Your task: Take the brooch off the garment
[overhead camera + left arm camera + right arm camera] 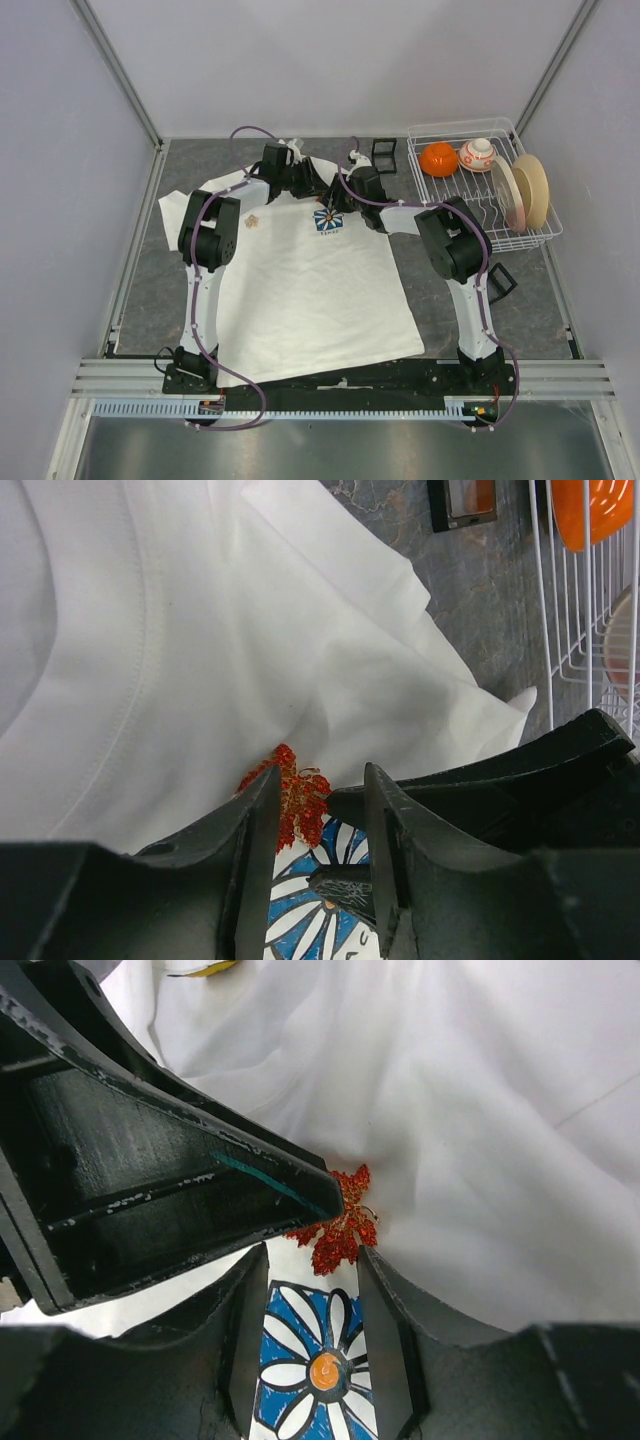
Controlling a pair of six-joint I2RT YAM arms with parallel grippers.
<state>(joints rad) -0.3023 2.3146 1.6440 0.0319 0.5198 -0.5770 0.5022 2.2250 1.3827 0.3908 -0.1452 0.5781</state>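
The white T-shirt [300,290] lies flat on the table, its blue-and-white flower print [327,222] on the chest. The brooch [297,792] is a red glittery leaf pinned just above the print; it also shows in the right wrist view [341,1227]. In the top view the grippers hide it. My left gripper [320,780] is open, and the brooch lies between its fingertips against the left finger. My right gripper [312,1260] is open over the print, the brooch just beyond its fingertips. The two grippers [308,188] [338,197] meet tip to tip there.
A white wire dish rack [520,238] stands at the back right with an orange bowl [438,158], a white-and-orange ball [478,153] and plates [530,190]. Small black frames lie near it [384,152] [500,280]. A small tan-gold item [252,222] sits on the shirt's left chest.
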